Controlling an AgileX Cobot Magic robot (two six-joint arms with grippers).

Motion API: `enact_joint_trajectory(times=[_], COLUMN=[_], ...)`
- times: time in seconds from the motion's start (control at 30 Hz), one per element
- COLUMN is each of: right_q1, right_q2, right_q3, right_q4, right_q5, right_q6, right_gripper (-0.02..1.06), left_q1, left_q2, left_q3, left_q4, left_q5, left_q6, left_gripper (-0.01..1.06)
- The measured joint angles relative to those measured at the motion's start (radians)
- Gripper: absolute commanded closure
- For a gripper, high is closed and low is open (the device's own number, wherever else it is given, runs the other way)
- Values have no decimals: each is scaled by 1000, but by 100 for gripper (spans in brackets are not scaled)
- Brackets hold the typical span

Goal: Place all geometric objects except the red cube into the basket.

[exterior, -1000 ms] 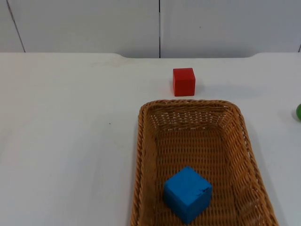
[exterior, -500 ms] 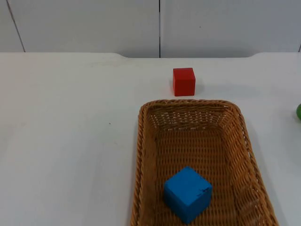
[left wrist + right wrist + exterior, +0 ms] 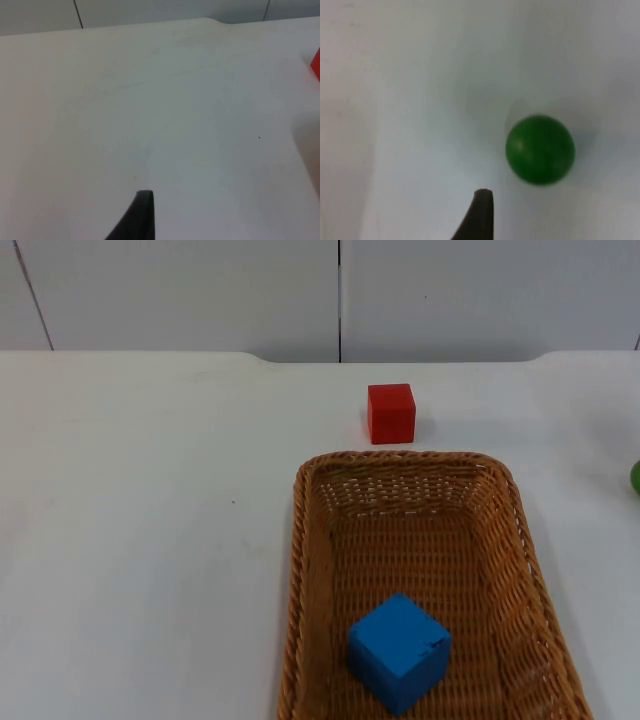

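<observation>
basket: woven wicker, rectangular, on the white table, its far rim toward the wall, its near end cut off by the top view's edge.

blue cube: inside the basket, on the floor of its near half, turned so one corner faces the camera; apart from the side walls.

red cube: on the table just beyond the basket's far rim, not touching it, between the basket and the wall; upright, sides roughly square to the table edge. a red sliver of it is also visible in the left wrist view.

green ball: resting on bare table, outside the basket. in the top view a green edge of it sits at the table's right side, well apart from the basket's right wall and level with its far end.

left gripper: over bare table to the left of the red cube; one black fingertip visible, touching nothing. whether the jaws stand apart or together cannot be told.

right gripper: over the table near the green ball, one black fingertip visible just beside the ball, with a gap of table between them. jaw state cannot be told.

wall: grey panels with vertical seams, behind the table's far edge.
</observation>
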Motion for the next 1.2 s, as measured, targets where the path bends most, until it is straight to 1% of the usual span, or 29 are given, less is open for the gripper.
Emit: enact_joint_trajectory(times=[0.07, 0.13, 0.23, 0.3, 0.37, 0.5, 0.7, 0.77, 0.8, 0.83, 0.9, 0.93, 0.97, 1.0, 1.03, 1.2], right_q1=[0, 0, 0, 0, 0, 0, 0, 0, 0, 0, 0, 0, 0, 0, 0, 0], right_q2=[27, 74, 105, 139, 146, 192, 237, 237, 237, 237, 237, 237, 237, 237, 235, 157], right_q3=[-17, -29, -31, -31, -31, -31, -31, -31, -31, -32, -40, -40, -40, -40, -40, -40], right_q4=[0, 0, 0, 20, 25, 65, 70, 70, 70, 71, 71, 72, 72, 72, 74, 87], right_q5=[-12, -56, -83, -109, -114, -142, -144, -144, -144, -148, -148, -152, -152, -150, -144, -112], right_q6=[-12, -36, -42, -44, -44, -44, -44, -44, -44, -44, -46, -46, -46, -46, -46, -46], right_gripper=[26, 26, 26, 26, 26, 26, 28, 35, 35, 44, 66, 79, 99, 99, 105, 104], left_q1=[0, 0, 0, 0, 0, 0, 0, 0, 0, 0, 0, 0, 0, 0, 0, 0], left_q2=[0, 0, 0, 0, 0, 0, 0, 0, 0, 0, 0, 0, 0, 0, 0, 0], left_q3=[0, 0, 0, 0, 0, 0, 0, 0, 0, 0, 0, 0, 0, 0, 0, 0], left_q4=[0, 4, 4, 4, 4, 4, 4, 4, 4, 4, 4, 4, 4, 4, 4, 4], left_q5=[0, 0, 0, 0, 0, 0, 0, 0, 0, 0, 0, 0, 0, 0, 0, 0], left_q6=[0, 0, 0, 0, 0, 0, 0, 0, 0, 0, 0, 0, 0, 0, 0, 0], left_gripper=[0, 0, 0, 0, 0, 0, 0, 0, 0, 0, 0, 0, 0, 0, 0, 0])
